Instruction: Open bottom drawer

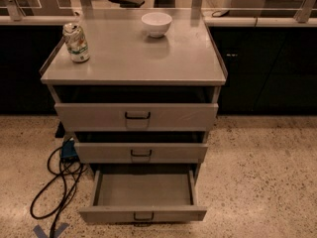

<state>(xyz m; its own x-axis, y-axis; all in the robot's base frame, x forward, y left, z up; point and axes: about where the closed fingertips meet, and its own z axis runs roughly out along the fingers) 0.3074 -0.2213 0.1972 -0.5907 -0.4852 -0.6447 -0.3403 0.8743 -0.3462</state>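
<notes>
Bottom drawer (168, 214), the grey metal one with the shortest front panel of the three, stands pulled well out at the foot of the grey metal cabinet (133, 63), low in the camera view. Its shallow grey tray lies bare to the camera, and its small dark pull handle (143, 216) sits centred on the front. I judge the task done or all but done: most of the tray shows in front of the mid-sized grey drawer front (141, 152) above it. Whether any travel is left I cannot say, since the runners are hidden and the back of the tray lies in shadow under that middle drawer.

My gripper is nowhere in the view, so I cannot tell where it hangs, though it is partly open; nothing touches the handle. The tall grey top drawer front (173, 116) and the middle one each show a dark gap above, but how far out they stand is hard to judge. On the cabinet top rest a crumpled drinks can (76, 42) and a white bowl (156, 24), well apart. A black cable (54, 187) loops on the speckled floor (257, 182) to one side.
</notes>
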